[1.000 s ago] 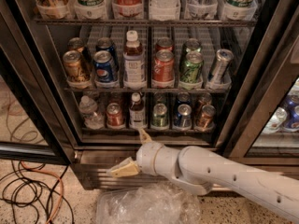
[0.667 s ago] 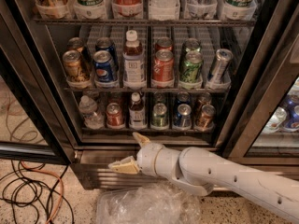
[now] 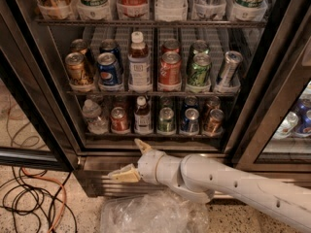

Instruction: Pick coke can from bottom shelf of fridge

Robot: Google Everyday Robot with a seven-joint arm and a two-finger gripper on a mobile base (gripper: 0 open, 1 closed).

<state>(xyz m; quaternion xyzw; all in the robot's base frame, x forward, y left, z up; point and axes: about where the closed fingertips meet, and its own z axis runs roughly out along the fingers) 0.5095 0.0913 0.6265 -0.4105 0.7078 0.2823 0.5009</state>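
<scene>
Red paint and a silver top are seen on the coke can (image 3: 119,119). It is stood upright on the bottom shelf (image 3: 155,136) of the fridge (image 3: 257,96), near the left end of the front row. A clear water bottle (image 3: 92,116) is placed just to its left, and a small brown bottle (image 3: 142,114) just to its right. Further right, a green can (image 3: 166,119), a blue can (image 3: 189,120) and an orange-brown can (image 3: 214,120) are lined up.

The gripper (image 3: 124,158) is held below the bottom shelf, in front of the ribbed steel base of the fridge. Its two tan fingers (image 3: 143,146) are spread wide apart, and nothing is held between them. One finger is pointed up at the shelf and the other is pointed left. The coke can is not touched by the gripper. A crumpled clear plastic bag (image 3: 150,212) is seen on the floor under the white arm (image 3: 233,183).
</scene>
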